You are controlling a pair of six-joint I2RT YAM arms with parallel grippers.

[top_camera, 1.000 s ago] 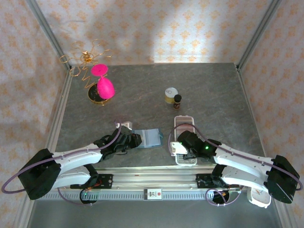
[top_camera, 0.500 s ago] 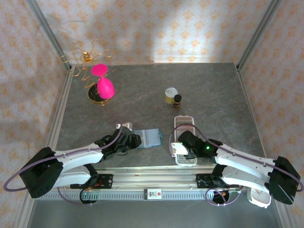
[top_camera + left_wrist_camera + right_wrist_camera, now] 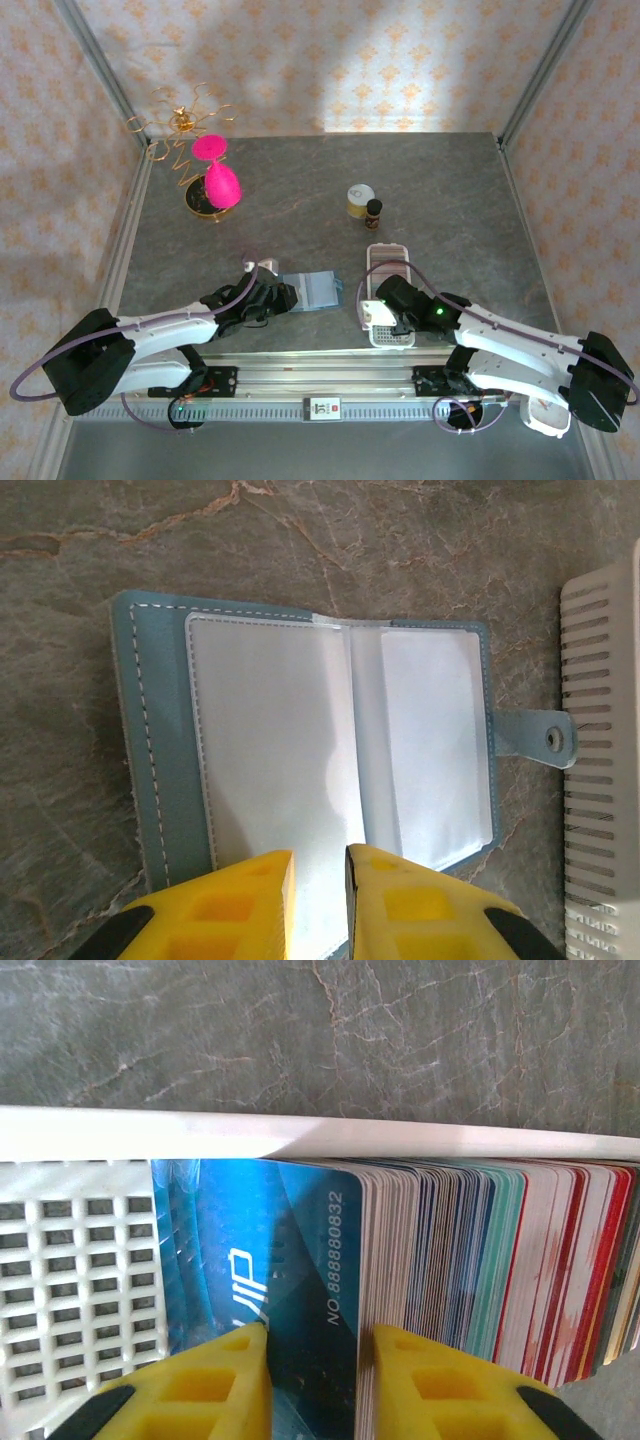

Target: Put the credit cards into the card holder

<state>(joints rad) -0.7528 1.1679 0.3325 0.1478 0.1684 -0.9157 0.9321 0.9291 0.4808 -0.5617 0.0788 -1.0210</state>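
Nearest me, the right gripper (image 3: 318,1348) reaches into the white slotted tray (image 3: 300,1132). Its jaws are part open around a bright blue card (image 3: 280,1250) marked VIP, the front one of a tightly packed row of credit cards (image 3: 480,1260) standing on edge. The jaw on the row's side presses right against the next cards, and I cannot tell whether it sits behind one card or several. A lift could drag a neighbour out, or the tight row could hold the blue card back and tip the tray.

Just left of the tray, the left gripper (image 3: 320,870) has its jaws almost together at the near edge of the open teal card holder (image 3: 160,740). They look about to pinch a clear sleeve leaf at the fold. The holder lies flat on the grey tabletop (image 3: 450,190), and its snap tab (image 3: 540,742) stops short of the tray's side. The slick leaf could slip free and let the pocket close. A card corner catching the flat pocket mouth could shove the holder along the tabletop.

Beyond the tray, a small tin (image 3: 360,198) and a dark bottle (image 3: 373,211) stand together. A pink wine glass is well off to the left. I judge neither a hazard.
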